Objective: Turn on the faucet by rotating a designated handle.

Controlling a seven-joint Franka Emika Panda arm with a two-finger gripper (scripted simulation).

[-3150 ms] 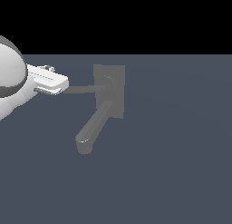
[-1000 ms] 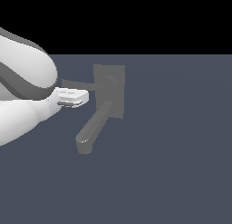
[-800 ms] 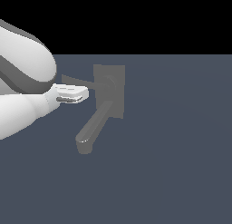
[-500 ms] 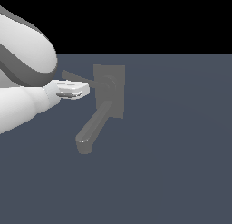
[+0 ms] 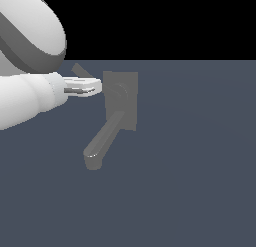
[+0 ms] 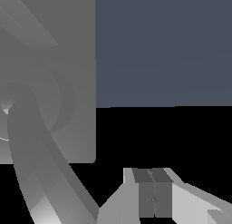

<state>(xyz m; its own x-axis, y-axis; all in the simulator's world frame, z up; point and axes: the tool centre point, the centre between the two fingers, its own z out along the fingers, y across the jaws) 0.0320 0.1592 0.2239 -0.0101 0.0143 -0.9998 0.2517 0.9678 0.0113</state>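
Pushing seems underway: the gripper [image 5: 98, 86], fingers together and holding nothing, sits at the faucet's [image 5: 121, 101] nine o'clock; the handle [image 5: 82, 71] points toward ten, rotation likely unfinished.

A bare simulated scene: flat slate-blue floor [image 5: 190, 181], black void [image 5: 160, 21], untextured grey faucet [image 5: 120, 101].

Exterior cam sits off to the side, looking slightly down across the dark floor at the faucet [image 5: 120, 106], with the arm bulking in from the exterior view's left. Wrist cam is super close, faucet [image 6: 50, 82] plate filling half its frame. Both share that plate and spout.
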